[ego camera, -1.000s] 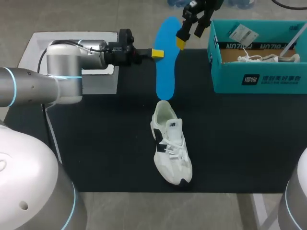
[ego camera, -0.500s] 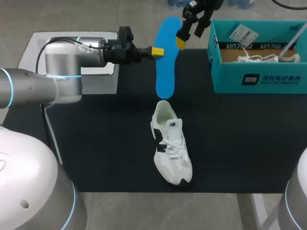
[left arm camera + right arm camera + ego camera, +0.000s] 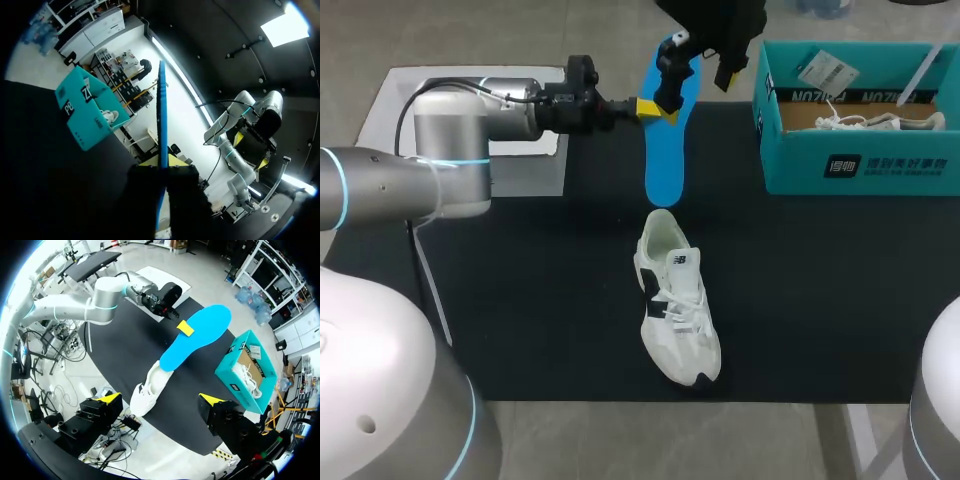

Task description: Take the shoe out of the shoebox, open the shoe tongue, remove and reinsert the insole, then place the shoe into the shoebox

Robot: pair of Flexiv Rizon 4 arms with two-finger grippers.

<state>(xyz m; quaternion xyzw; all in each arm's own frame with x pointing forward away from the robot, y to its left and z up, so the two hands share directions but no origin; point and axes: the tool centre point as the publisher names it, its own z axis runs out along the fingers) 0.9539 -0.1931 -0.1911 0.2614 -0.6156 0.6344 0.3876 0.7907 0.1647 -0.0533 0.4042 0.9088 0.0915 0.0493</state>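
A blue insole (image 3: 663, 160) hangs above the black mat, with my left gripper (image 3: 648, 108) shut on its edge near the middle. In the left wrist view the insole (image 3: 162, 115) shows edge-on, pinched between the fingers. Its narrow end is close over the collar of the white shoe (image 3: 677, 310), which lies on the mat. My right gripper (image 3: 698, 78) hovers open above the insole's far end, touching nothing. From the right wrist, the insole (image 3: 197, 337), the shoe (image 3: 147, 390) and the left gripper's yellow tip (image 3: 185, 327) lie far below the right gripper (image 3: 161, 400).
The teal shoebox (image 3: 860, 165) stands open at the back right and holds another white shoe (image 3: 870, 122). It also shows as the shoebox (image 3: 235, 375) and the shoebox (image 3: 87, 117). A grey plate (image 3: 535, 165) lies at the mat's back left, under my left arm.
My right gripper has swung left from beside the shoebox to over the insole's far end. The left gripper, insole and shoe have hardly moved.
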